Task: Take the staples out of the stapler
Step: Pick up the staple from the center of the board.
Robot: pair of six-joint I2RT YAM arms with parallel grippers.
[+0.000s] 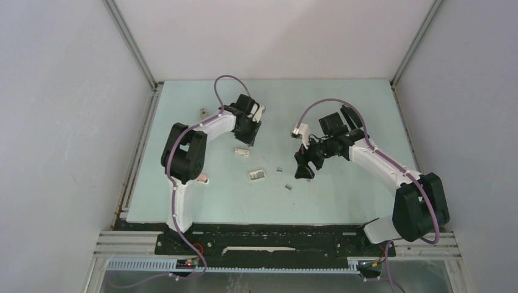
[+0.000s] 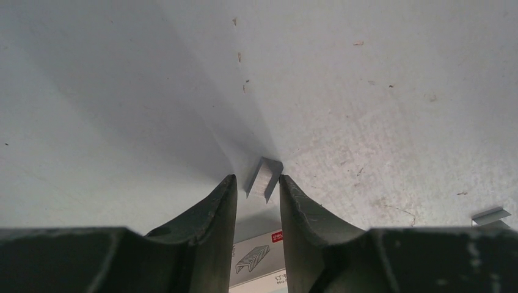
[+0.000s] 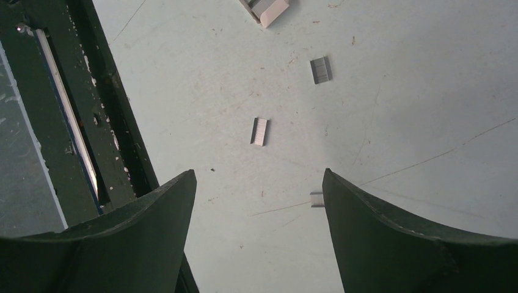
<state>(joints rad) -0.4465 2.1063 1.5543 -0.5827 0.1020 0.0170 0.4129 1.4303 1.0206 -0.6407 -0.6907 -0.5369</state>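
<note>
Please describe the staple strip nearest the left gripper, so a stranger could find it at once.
Find the left gripper over the green table. At its fingertips is a short grey staple strip, next to a white staple box. The other strips lie scattered nearer the right gripper.

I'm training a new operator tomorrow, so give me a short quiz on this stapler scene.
1. True or false: the right gripper is shut on the stapler.
2. In the left wrist view, what sits at the tips of the left gripper? A) a staple strip B) a screw C) a pen
3. How many loose staple strips show on the table in the right wrist view?
Key: 1 false, since it is open with the stapler off to one side. 2 A. 3 three, one of them partly hidden behind a finger.
</note>
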